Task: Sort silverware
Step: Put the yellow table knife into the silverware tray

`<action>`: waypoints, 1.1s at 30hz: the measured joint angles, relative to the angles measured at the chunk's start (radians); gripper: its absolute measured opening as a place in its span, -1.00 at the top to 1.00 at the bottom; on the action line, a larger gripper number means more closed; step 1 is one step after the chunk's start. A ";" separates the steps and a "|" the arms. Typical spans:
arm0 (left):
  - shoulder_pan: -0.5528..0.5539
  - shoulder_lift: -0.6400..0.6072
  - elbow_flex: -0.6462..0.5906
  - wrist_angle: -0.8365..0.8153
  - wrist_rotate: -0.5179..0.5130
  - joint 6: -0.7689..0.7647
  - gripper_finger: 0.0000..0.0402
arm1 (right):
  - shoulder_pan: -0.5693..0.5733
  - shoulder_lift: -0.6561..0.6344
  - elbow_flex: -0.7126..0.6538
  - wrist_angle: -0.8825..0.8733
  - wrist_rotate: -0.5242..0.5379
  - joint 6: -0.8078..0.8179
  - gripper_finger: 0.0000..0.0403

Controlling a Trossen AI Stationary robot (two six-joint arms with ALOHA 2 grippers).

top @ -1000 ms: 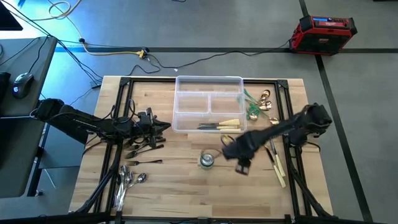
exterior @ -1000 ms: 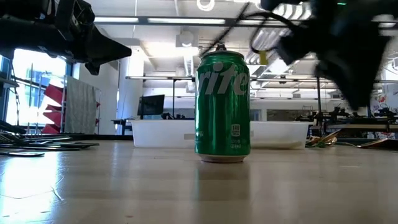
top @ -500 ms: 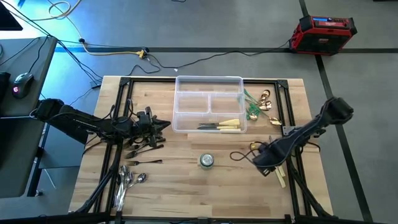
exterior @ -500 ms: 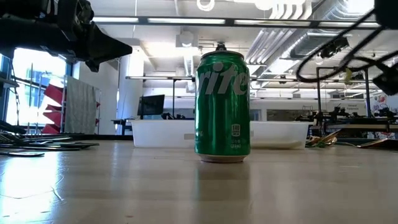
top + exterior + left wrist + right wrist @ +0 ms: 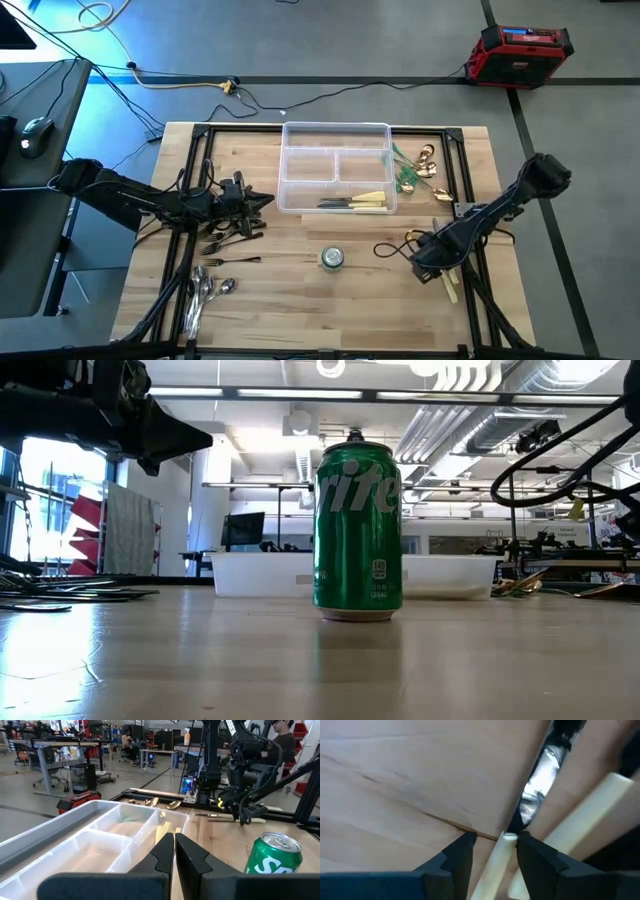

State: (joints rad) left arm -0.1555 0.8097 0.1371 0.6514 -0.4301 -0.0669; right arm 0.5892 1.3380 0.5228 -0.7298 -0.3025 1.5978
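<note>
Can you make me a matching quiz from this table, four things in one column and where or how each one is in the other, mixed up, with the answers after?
Things:
1. green can
2. clear tray
3. left tool
4. right tool

Places or states:
A. shut, beside the dark forks
B. fingers either side of a cream-handled knife
C. upright on the table, nearer than the tray
D. holds cream-handled knives in its near compartment

Pairs: 1-C, 2-D, 3-A, 4-B
</note>
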 joint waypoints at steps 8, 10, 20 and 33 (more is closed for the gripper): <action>0.000 0.000 0.000 0.003 -0.002 0.000 1.00 | -0.020 0.001 -0.002 0.120 0.088 0.068 0.57; 0.000 0.000 0.000 0.004 -0.003 0.000 1.00 | -0.041 0.002 -0.002 0.140 0.106 0.070 0.64; 0.000 0.000 0.000 0.004 -0.011 0.000 1.00 | -0.162 0.005 -0.002 0.395 0.390 -0.098 0.72; 0.000 0.000 0.000 0.002 -0.011 0.000 1.00 | -0.296 0.005 0.040 0.475 0.439 -0.454 0.72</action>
State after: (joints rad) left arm -0.1555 0.8097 0.1371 0.6533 -0.4416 -0.0673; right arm 0.2929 1.3426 0.5626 -0.2548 0.1370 1.1437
